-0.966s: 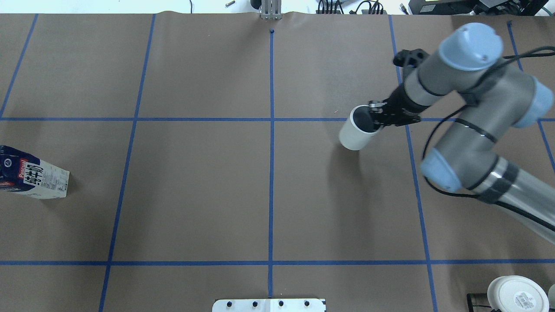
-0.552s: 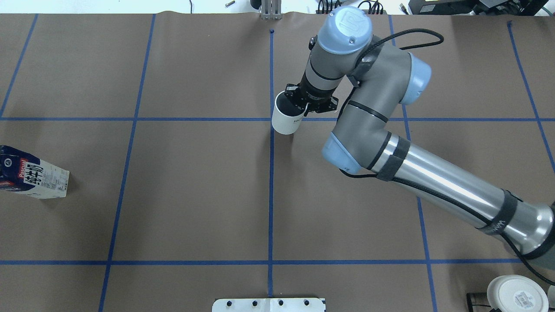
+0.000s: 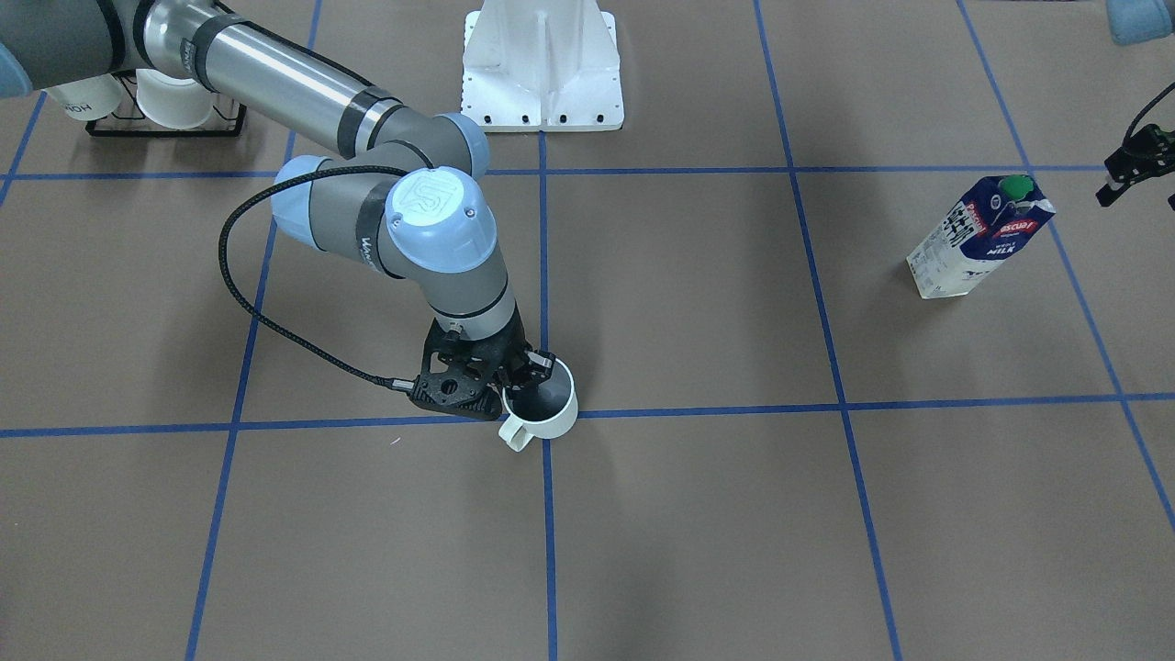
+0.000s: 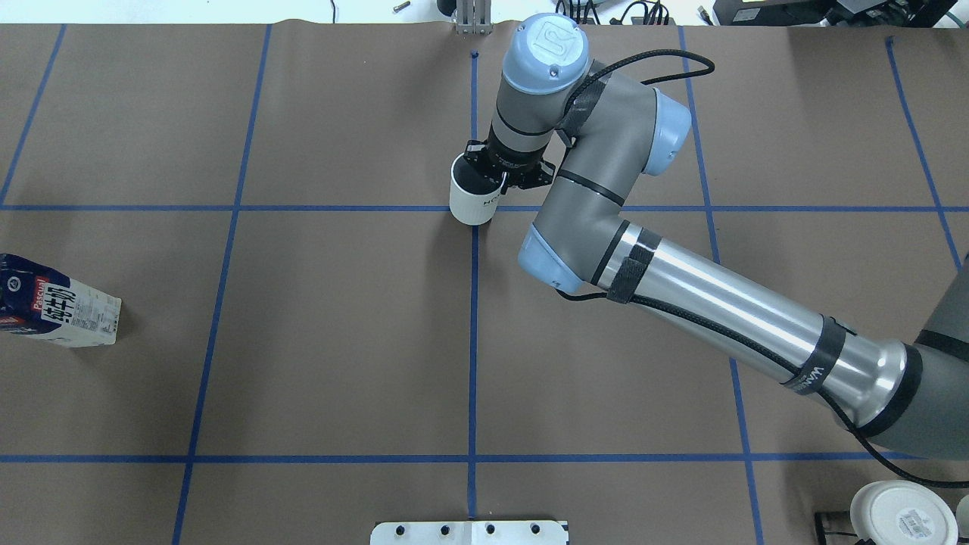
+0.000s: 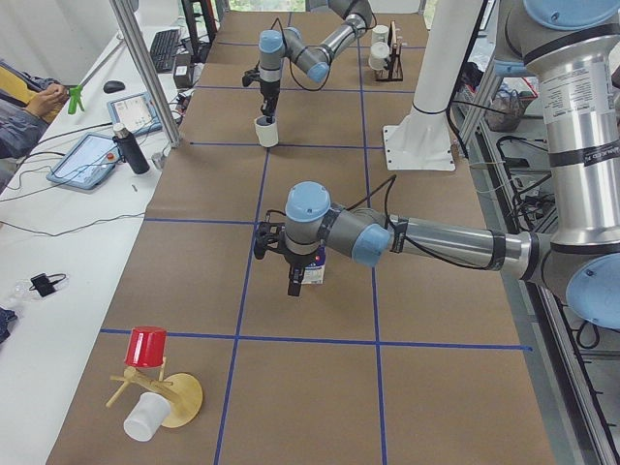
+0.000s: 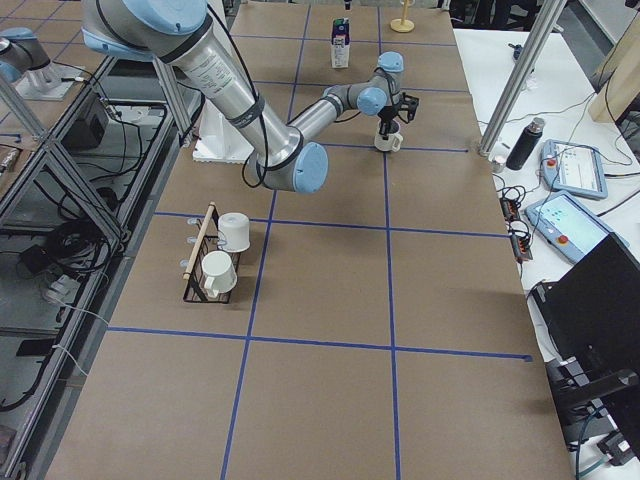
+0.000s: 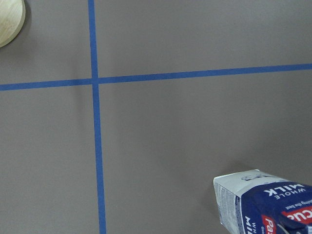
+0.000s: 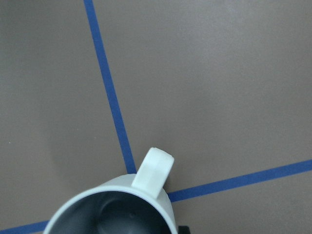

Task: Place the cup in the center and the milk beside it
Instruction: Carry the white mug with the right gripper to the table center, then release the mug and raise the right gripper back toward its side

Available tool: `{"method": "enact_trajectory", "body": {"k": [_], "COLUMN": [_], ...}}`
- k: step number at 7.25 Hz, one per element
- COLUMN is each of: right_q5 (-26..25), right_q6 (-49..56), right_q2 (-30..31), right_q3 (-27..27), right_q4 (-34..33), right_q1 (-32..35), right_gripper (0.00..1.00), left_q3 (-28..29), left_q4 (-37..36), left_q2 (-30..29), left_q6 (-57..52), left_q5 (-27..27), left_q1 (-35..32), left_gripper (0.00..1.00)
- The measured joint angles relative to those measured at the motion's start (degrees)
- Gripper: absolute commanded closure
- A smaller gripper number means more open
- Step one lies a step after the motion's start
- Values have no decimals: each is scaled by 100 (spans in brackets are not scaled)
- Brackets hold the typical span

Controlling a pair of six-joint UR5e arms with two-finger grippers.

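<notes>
The off-white cup (image 4: 469, 200) with a grey inside stands upright at the crossing of the blue centre lines. It also shows in the front view (image 3: 543, 406) and the right wrist view (image 8: 117, 209), its handle pointing away from the robot. My right gripper (image 4: 493, 178) is shut on the cup's rim, one finger inside. I cannot tell if the cup touches the table. The milk carton (image 4: 62, 304) stands far left, also in the front view (image 3: 979, 237). My left gripper (image 3: 1131, 170) hovers beside it, apart; it is open.
A black rack with white cups (image 3: 156, 108) stands near the robot's right side. The white base mount (image 3: 542, 64) sits at the robot's edge. A red cup on a wooden stand (image 5: 147, 349) is at the table's left end.
My right arm has carried the cup leftward from the right half of the table to the centre crossing. The milk carton has not moved.
</notes>
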State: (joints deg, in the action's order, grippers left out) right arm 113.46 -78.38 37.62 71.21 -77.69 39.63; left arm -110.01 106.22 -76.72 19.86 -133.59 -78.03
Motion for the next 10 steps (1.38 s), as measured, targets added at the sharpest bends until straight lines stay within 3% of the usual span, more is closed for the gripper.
{"method": "enact_trajectory", "body": {"k": [2,4,7,10], "right_q5": [-24,261,973,1181], "right_q6": [25,37,624,1217], "right_q2": [-47,135,1735,2898], "right_q3": [-7,470,2231,2991], "right_q4": [30,-108,-337,-351], "right_q1": [-30,180,884,1310], "right_gripper": [0,0,0,0], "left_q3": [-82,-547,-1036,-912], "left_q4": [-6,-66,-470,-440], "left_q2": [-28,-107,-89,-62], "left_q6": [314,1626,2173,2248], "left_q5": [-11,276,518,672], "left_q1": [64,666,1120,1494], "left_gripper": [2,2,2,2]}}
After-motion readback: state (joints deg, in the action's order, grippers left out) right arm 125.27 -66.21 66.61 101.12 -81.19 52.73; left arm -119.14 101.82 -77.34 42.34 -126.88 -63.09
